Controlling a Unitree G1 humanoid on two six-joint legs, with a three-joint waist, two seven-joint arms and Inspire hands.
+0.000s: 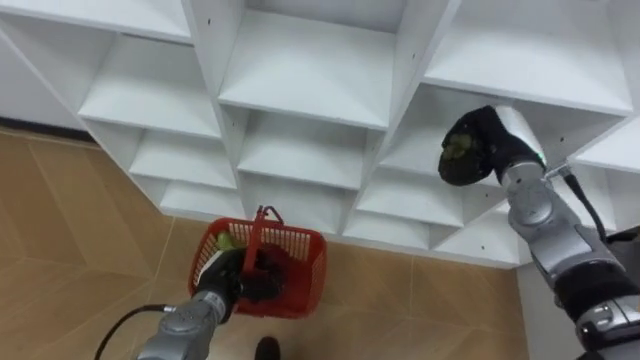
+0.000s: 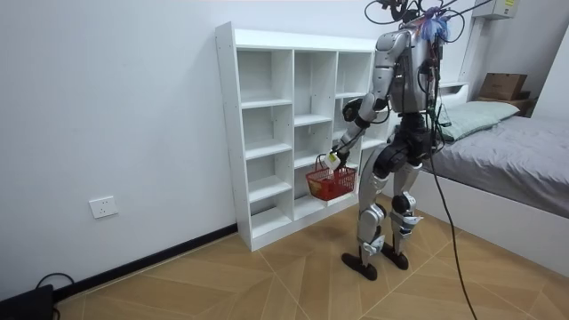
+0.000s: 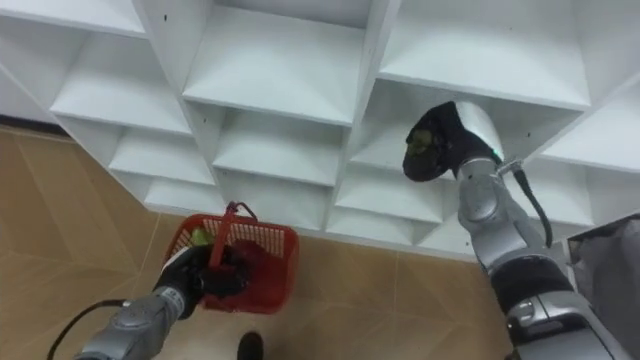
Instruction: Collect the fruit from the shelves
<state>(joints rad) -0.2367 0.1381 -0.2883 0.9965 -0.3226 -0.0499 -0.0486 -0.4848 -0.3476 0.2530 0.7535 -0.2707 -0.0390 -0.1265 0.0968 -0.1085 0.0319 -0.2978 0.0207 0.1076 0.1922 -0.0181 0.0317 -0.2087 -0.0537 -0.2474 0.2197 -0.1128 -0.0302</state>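
Note:
I stand facing the white closet [image 1: 310, 90], an open grid of shelves. My right hand [image 1: 482, 140] is raised in front of a compartment in its right column, fingers curled round something dark and green. Low down, my left hand [image 1: 230, 282] is shut on the upright handle [image 1: 256, 232] of a red plastic basket [image 1: 300, 268], which hangs above the floor in front of the bottom shelves. A green fruit [image 1: 226, 242] and some dark items lie in the basket. In the room view the basket [image 2: 331, 183] hangs at the closet's lower right.
The shelves [image 3: 270, 70] in view are bare. Wooden floor [image 1: 70, 230] spreads to my left and below the closet. In the room view a bed [image 2: 507, 151] stands close behind me on the room view's right, and a wall socket [image 2: 103, 207] sits left of the closet.

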